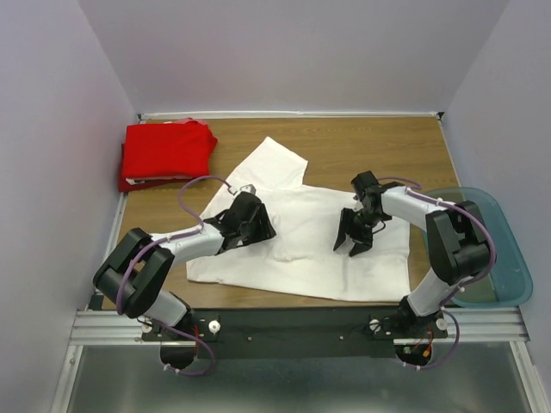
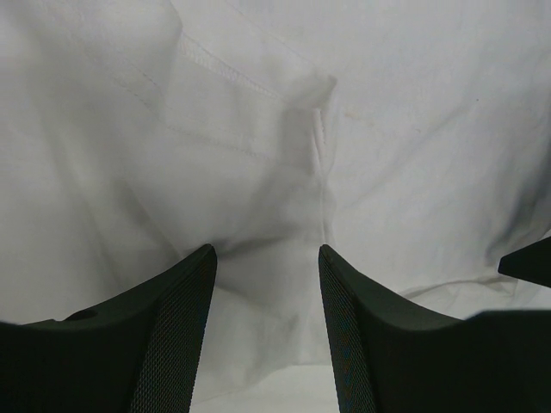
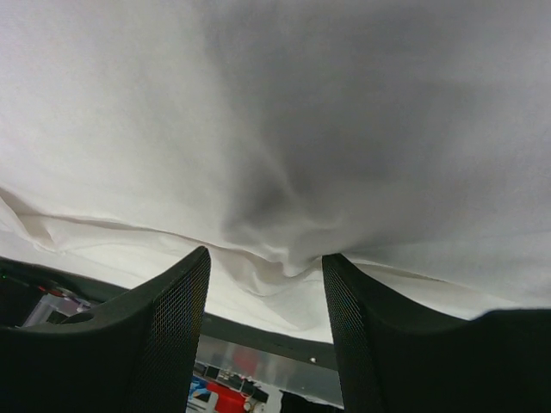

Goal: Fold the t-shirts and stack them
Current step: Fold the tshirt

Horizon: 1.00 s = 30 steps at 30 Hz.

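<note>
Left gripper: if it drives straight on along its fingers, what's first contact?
The white t-shirt, at its seamed fold dead ahead of the left gripper. How near it is, I can't tell.

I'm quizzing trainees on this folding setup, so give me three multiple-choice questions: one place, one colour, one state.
1. Where is the plastic tub?
A. at the right edge of the table
B. in the far left corner
C. between the arms
2. What colour is the folded t-shirt?
A. red
B. green
C. black
3. The white t-shirt is:
A. neatly folded
B. spread out and wrinkled
C. hanging off an arm
Answers: 1 A, it sits beside the right arm; 2 A, bright red against the wood; 3 B, it lies open across the table.
</note>
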Available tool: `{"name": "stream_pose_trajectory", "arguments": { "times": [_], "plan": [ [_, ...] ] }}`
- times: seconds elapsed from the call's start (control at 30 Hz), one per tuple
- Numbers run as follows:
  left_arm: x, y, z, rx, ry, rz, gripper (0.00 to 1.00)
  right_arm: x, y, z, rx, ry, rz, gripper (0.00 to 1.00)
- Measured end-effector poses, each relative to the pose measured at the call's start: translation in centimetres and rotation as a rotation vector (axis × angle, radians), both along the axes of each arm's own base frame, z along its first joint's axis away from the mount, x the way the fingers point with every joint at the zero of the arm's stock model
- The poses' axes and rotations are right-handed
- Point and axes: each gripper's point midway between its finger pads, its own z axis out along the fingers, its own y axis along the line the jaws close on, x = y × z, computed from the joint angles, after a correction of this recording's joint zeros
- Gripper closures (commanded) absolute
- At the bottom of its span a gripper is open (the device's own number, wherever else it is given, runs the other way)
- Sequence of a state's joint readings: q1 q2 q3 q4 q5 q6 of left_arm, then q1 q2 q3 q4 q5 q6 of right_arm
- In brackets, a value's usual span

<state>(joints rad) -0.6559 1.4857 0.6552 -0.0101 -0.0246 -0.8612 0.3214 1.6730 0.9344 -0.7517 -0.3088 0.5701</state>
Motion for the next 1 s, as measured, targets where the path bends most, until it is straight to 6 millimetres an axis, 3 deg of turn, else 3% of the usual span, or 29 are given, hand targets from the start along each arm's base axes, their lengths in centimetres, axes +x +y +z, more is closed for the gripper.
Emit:
{"name": "stream_pose_trajectory", "arguments": {
  "times": [0.4,0.5,0.6,0.7,0.8,0.9,1.0],
  "plan": [
    [0.1,2.9,0.3,0.066,0.034,0.019,0.36,0.0,1.7,0.2,-0.005,0.003,-0.012,0.37],
    [0.8,3.0,1.8,0.105,0.031,0.004,0.35,0.9,1.7,1.0,-0.015,-0.03,-0.035,0.37],
    [3.5,1.9,6.1,0.096,-0.06,-0.011,0.32,2.9,1.7,3.1,-0.023,-0.119,-0.071,0.37],
    [7.3,0.5,11.7,0.062,-0.191,-0.018,0.32,6.0,1.4,6.9,-0.032,-0.254,-0.12,0.37],
    [10.9,-0.6,15.1,0.06,-0.267,-0.016,0.33,9.0,-0.4,9.8,-0.044,-0.358,-0.191,0.37],
    [15.7,-2.1,15.9,0.087,-0.305,-0.014,0.32,11.7,-4.3,11.4,-0.079,-0.415,-0.292,0.37],
    [19.1,-3.1,14.2,0.129,-0.287,-0.013,0.33,14.9,-10.1,11.8,-0.155,-0.439,-0.398,0.38]
  ]
}}
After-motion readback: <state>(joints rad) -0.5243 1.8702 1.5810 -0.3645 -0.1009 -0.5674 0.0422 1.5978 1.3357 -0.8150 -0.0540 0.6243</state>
